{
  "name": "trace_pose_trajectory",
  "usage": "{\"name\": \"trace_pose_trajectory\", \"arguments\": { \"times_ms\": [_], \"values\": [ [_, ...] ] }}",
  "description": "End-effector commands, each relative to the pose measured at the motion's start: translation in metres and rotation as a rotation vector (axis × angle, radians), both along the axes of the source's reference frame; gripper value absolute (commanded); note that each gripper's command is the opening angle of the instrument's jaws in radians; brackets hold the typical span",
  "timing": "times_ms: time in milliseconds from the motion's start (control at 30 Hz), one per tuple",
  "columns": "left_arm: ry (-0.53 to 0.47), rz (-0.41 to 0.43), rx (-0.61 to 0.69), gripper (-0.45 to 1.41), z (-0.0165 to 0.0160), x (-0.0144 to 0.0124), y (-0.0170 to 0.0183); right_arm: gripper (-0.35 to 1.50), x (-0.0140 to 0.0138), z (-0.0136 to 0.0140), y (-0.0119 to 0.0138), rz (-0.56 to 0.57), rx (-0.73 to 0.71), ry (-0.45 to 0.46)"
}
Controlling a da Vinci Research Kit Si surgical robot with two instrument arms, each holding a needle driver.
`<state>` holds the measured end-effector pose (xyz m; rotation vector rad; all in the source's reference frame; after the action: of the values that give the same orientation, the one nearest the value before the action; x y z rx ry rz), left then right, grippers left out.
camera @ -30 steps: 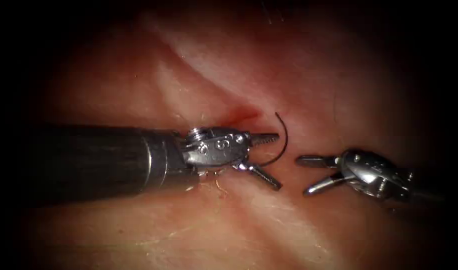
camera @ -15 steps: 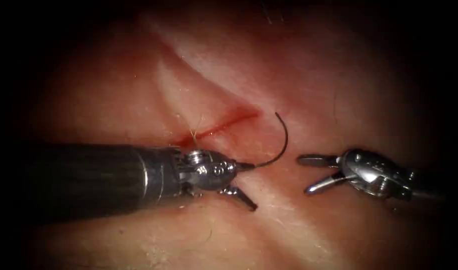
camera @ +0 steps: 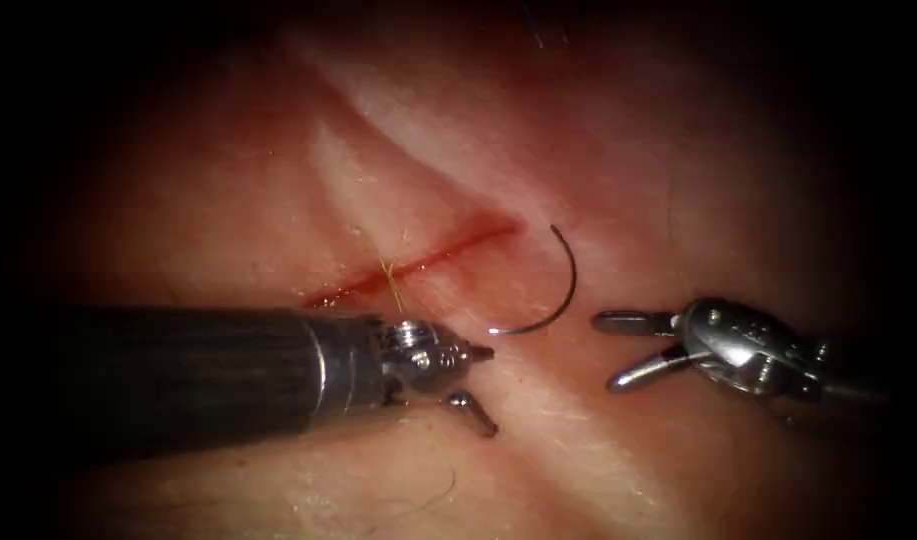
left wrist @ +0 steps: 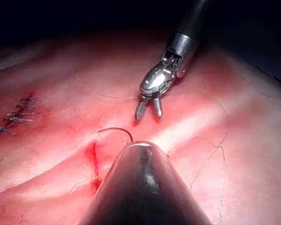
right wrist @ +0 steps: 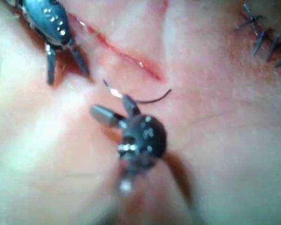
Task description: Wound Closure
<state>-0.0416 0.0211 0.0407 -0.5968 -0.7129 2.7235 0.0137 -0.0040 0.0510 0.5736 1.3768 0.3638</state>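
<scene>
Pork-belly tissue, pale pink and glistening, is seen carrying a short red cut running diagonally, with red fluid along it; a row of older dark stitches is seen away from the cut in the left wrist view; left arm's tool, dark shaft with silver wristed jaws, is seen below the cut's left end, jaws spread wide, nothing held; compared with one second ago it has been drawn back down and left, off the needle; right arm's tool, silver jaws likewise parted and empty, is unchanged on the right; thin dark curved needle is left free, lying just right of the cut between both tools; whether its tip sits in the tissue cannot be told; a fine pale thread is seen crossing the cut.
</scene>
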Motion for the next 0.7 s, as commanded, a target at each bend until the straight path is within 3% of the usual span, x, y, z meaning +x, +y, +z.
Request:
{"name": "trace_pose_trajectory", "arguments": {
  "times_ms": [33,167,333,500,700],
  "values": [
    [0.001,0.009,0.003,0.67,0.0008,-0.0005,-0.0001,1.31,0.0008,0.0004,0.0,0.0,-0.001,0.003],
    [0.01,0.046,0.041,0.39,0.0014,-0.0003,-0.0009,1.31,0.0009,0.0004,0.0,0.001,0.005,0.001],
    [0.012,0.093,0.103,-0.45,0.0016,0.0001,-0.0016,1.31,0.0009,0.0004,0.0,0.001,0.004,0.001],
    [0.002,0.086,0.114,-0.45,0.0011,0.0001,-0.0008,1.31,0.0011,0.0005,0.0001,0.002,0.004,0.0],
    [-0.12,0.002,0.1,-0.45,0.0002,-0.0004,0.0009,1.31,0.0018,0.0008,-0.0001,0.006,0.001,-0.002]
  ]
}}
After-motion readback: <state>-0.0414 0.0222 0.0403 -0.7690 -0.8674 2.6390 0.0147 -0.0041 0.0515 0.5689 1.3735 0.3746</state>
